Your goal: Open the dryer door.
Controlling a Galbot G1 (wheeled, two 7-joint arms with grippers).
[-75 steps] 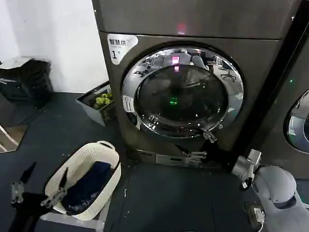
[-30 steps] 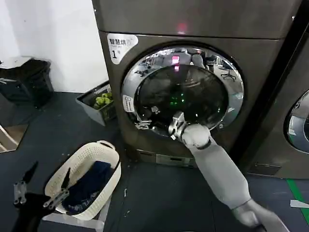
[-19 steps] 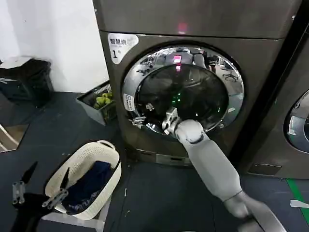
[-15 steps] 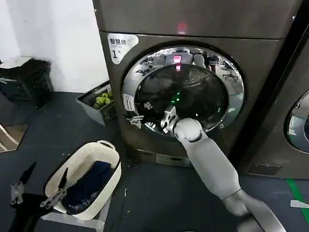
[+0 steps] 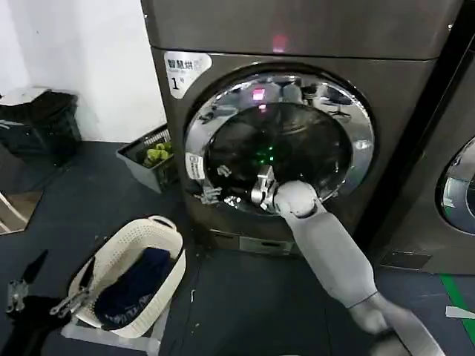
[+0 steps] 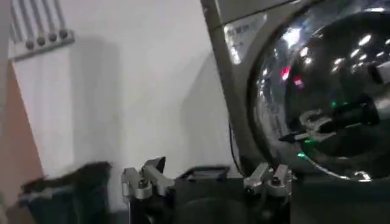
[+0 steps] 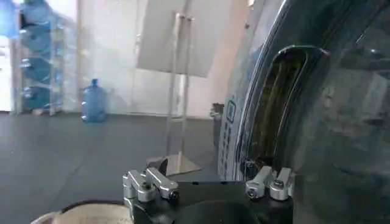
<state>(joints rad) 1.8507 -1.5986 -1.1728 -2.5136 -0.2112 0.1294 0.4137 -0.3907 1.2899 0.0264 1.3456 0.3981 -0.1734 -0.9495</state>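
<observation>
Two hands in view: right hand (image 5: 258, 187) open against the dryer door (image 5: 349, 111) glass at 7 o'clock. Door sits on the dryer (image 5: 401, 81) front. Left hand (image 5: 46, 291) open, parked beside the basket (image 5: 130, 241).

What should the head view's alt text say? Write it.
The right gripper reaches the lower-left glass of the large round chrome-ringed dryer door, seemingly barely ajar on the dark grey-brown dryer. The left gripper hangs low beside a white perforated plastic basket.

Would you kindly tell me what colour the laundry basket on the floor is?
The laundry basket is cream-white with a perforated wall, clearest in the head view.
</observation>
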